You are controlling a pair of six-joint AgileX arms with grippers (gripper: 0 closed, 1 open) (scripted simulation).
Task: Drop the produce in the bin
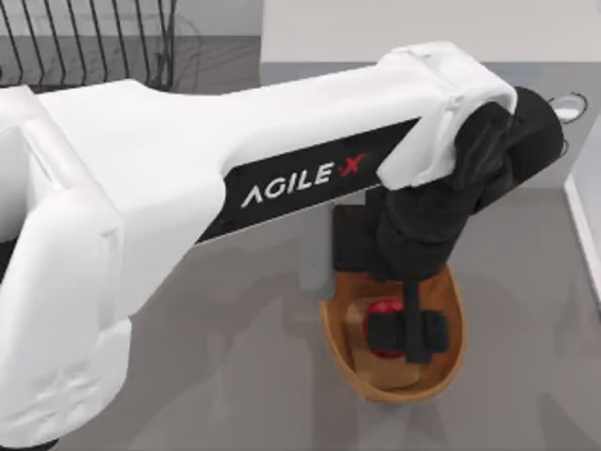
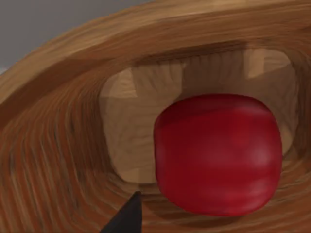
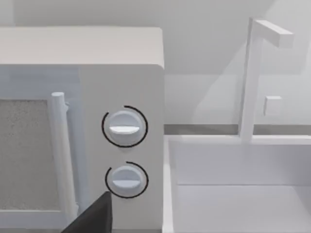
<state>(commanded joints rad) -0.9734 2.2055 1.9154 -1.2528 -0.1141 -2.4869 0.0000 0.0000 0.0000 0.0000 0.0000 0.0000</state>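
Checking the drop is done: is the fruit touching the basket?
Cannot tell. In the left wrist view the fruit sits inside the basket, but its underside is hidden.

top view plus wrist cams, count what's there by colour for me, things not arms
Red: 1, the produce, inside the bin under the left gripper
Orange-brown: 1, the bin
Black: 1, the wire dish rack at the table's far left
White: 3, the microwave, the sink, the faucet
Total: 6

Red produce (image 2: pixel 217 154) inside bin (image 2: pixel 58 145), on bottom.
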